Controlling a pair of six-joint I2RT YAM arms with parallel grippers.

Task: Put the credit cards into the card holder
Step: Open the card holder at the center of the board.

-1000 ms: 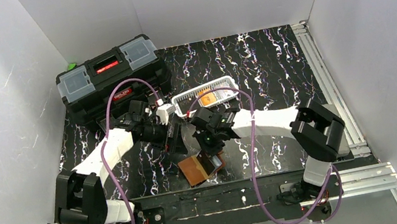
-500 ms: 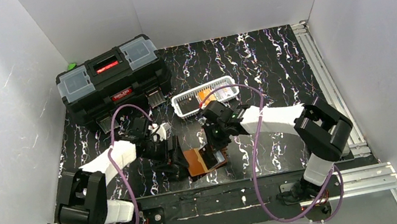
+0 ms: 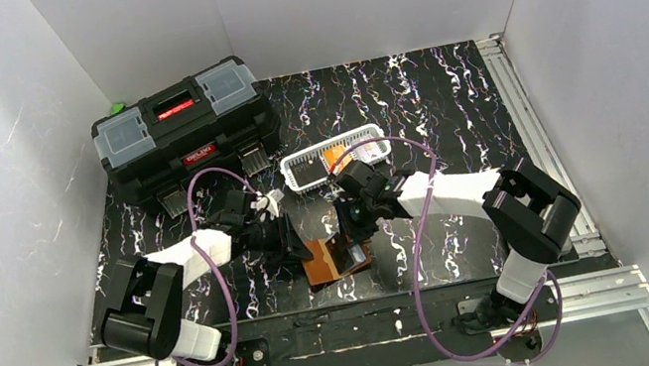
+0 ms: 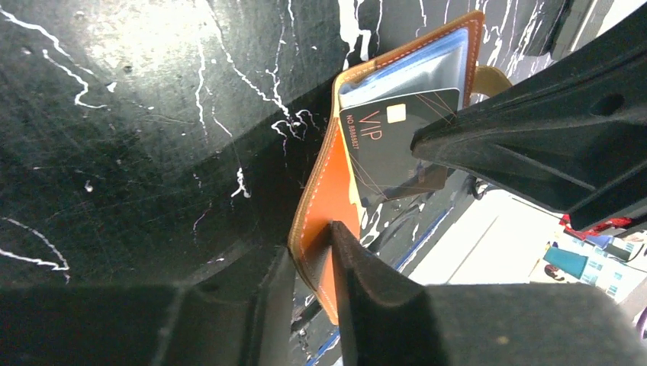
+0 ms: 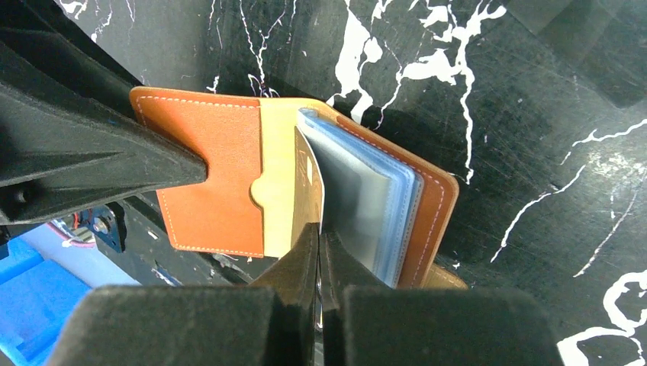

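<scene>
Card holder (image 3: 324, 262) lies open on the table near the front edge, between the two arms. My left gripper (image 3: 291, 241) is pinched on its orange cover flap (image 5: 214, 183) and pins that side down. My right gripper (image 5: 319, 232) is clamped shut on a dark card (image 4: 389, 145) marked VIP. The key relation shows in the right wrist view: the card stands nearly edge-on straight ahead of the fingertips. Its long axis runs along the fold. The cream inner pocket is on its left and the stack of clear sleeves (image 5: 366, 206) is just beside it on the right. I can't tell whether the leading edge is inside a sleeve mouth or only resting against the stack. My read is that the next push goes along the card's own axis, biased toward the sleeve side. The right arm drives and the left only holds. More cards (image 3: 339, 155) wait in the white basket (image 3: 299, 172) behind.
</scene>
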